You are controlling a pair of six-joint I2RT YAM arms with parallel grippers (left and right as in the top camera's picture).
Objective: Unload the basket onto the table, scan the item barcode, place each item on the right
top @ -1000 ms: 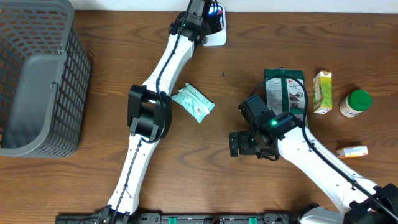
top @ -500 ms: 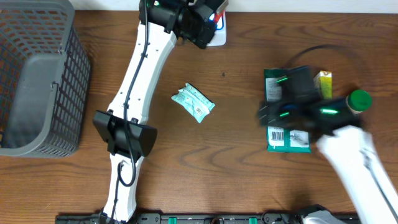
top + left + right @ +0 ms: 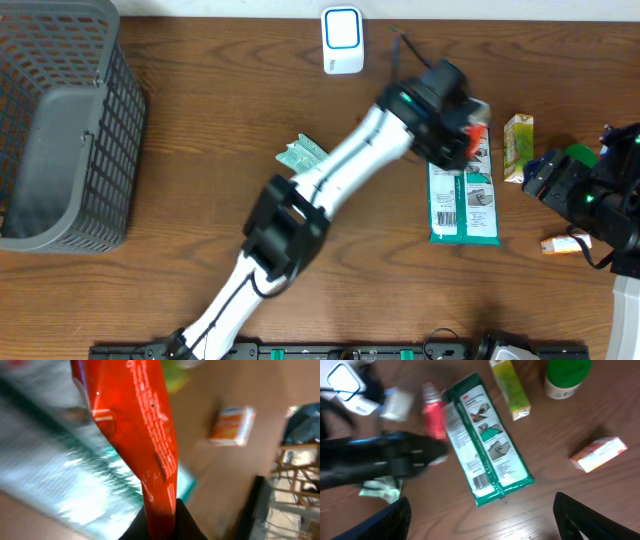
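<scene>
The red packet (image 3: 140, 420) hangs in the left gripper (image 3: 161, 515). The gripper is clamped on the packet's lower end, and in the left wrist view the rest of the packet stands up and away from the fingers. From overhead, the packet is at the far end of the left arm, which reaches across the worktop (image 3: 180, 200) toward the right side. There the packet sits over the top end of the green package (image 3: 463, 205). It does not touch that package but is held above it. The printing on the packet is too blurred to read, and I see no barcode on the side that shows.

The scanner (image 3: 342, 40), a white block with a blue face, stands at the far edge of the worktop, well apart from the packet and to its left.

The green package lies flat and lengthwise. Just beside it on the right is a yellow-green carton (image 3: 517, 148). Next comes a bottle (image 3: 567, 377) with a green lid, and nearer the front a small orange box (image 3: 562, 243). A teal wrapper (image 3: 300, 153) shows partly from under the left arm. A grey basket (image 3: 60, 120) takes the far left.

The right gripper (image 3: 485, 520) is near the right edge. Its fingers (image 3: 392, 517) are spread wide apart, with nothing between them.
</scene>
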